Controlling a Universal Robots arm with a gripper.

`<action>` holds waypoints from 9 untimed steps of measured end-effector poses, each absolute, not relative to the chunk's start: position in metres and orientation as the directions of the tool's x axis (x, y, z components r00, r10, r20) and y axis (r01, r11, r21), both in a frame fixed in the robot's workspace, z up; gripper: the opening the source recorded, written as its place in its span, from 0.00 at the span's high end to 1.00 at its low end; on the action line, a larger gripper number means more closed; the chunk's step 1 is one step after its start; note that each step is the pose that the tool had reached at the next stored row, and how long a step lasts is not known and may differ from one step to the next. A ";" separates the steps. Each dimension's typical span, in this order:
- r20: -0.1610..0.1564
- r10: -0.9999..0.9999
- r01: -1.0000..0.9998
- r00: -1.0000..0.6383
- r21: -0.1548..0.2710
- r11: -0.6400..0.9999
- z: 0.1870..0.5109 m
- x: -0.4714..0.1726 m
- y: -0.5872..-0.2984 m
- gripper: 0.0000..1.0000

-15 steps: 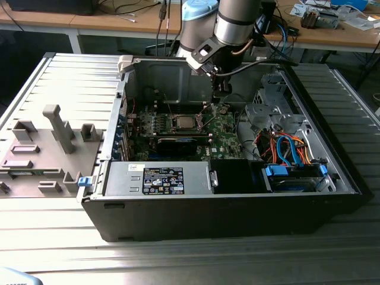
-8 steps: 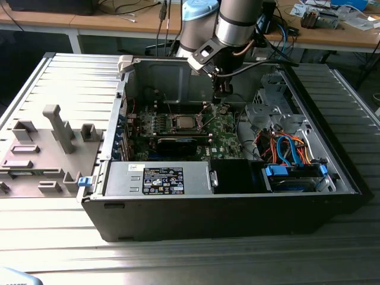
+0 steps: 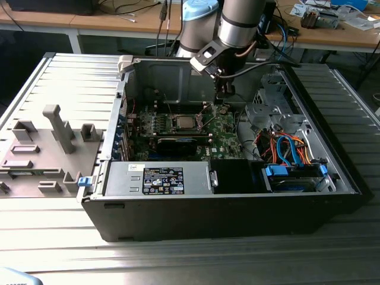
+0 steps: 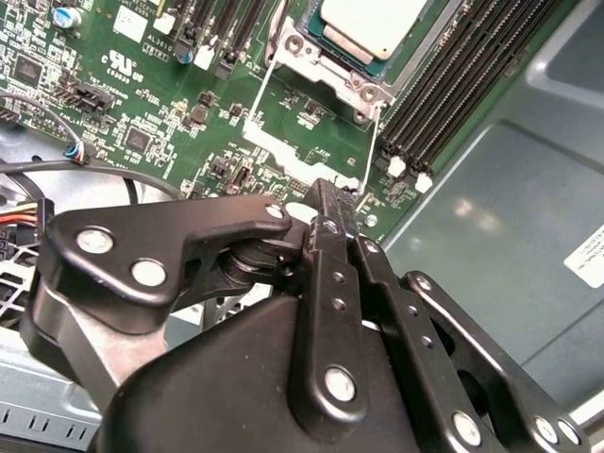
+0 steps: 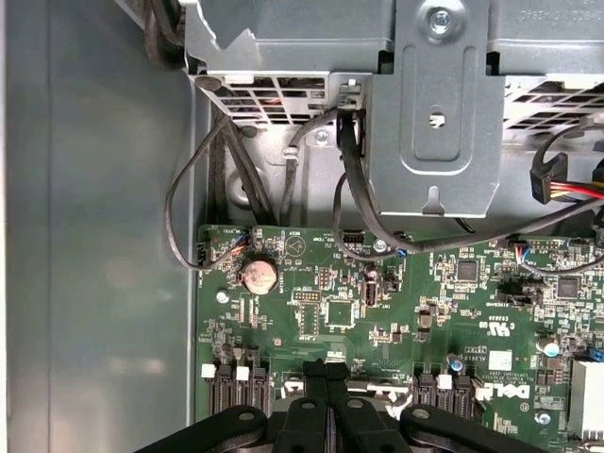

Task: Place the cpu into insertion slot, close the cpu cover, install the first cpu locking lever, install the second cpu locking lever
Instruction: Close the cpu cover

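Ribbed grey bench (image 3: 178, 261) carries an open case (image 3: 237, 219). Hand (image 4: 335, 193), closed and empty, hovers over the board (image 5: 330, 311); cpu (image 4: 373, 24) sits just beyond it. Probably light, stiff, fragile: grip its edges.

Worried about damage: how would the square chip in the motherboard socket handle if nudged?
The chip looks thin and flat with a metal top, so probably stiff and light. That smooth top may be slippery for the gripper. It sits inside the socket frame, so a sideways nudge likely won't move it.
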State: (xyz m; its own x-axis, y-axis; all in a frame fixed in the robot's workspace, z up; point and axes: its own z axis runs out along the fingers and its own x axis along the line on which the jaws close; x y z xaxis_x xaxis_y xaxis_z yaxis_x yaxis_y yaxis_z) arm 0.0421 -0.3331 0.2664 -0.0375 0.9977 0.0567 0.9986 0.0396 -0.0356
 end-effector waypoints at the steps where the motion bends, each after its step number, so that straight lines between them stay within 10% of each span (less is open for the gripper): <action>1: 0.057 0.998 0.999 -0.038 -0.036 0.040 0.266 0.042 -0.333 0.89; 9: 0.057 0.998 0.999 -0.038 -0.036 0.040 0.264 0.047 -0.333 0.89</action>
